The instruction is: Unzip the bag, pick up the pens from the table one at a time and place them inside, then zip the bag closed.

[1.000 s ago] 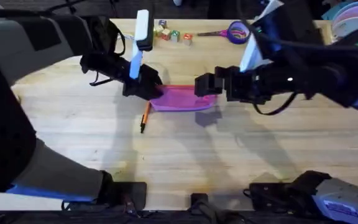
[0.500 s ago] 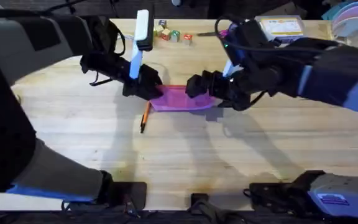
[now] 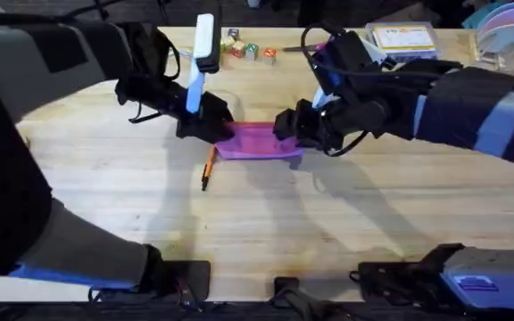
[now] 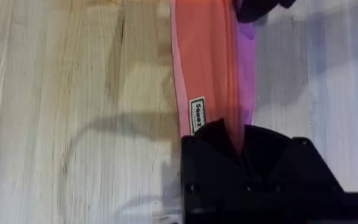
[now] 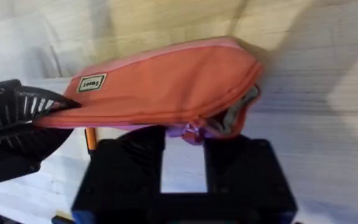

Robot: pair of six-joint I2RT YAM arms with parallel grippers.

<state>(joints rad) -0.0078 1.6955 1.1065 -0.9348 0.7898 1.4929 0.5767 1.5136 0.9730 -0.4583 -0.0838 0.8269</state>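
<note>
Pouch [image 3: 259,141] is held up off the table [image 3: 266,223] near its middle, stretched between the two grippers. Left gripper [image 3: 219,130] sits at the pouch's left end; in the left wrist view its black fingers [image 4: 253,155] are closed on the fabric edge, which runs away from them as a pink band with a small white label. Right gripper [image 3: 294,134] sits at the opposite end, touching the pouch. In the right wrist view its fingers [image 5: 143,155] stand apart with a gap between them, and the purple zipper pull [image 5: 191,132] hangs just beyond that gap, not clamped. Zipper end beside that pull shows a small grey opening. One orange pen [image 3: 209,168] with a dark tip lies on the table just below the left gripper, near the pouch's left corner, touching neither gripper.
</note>
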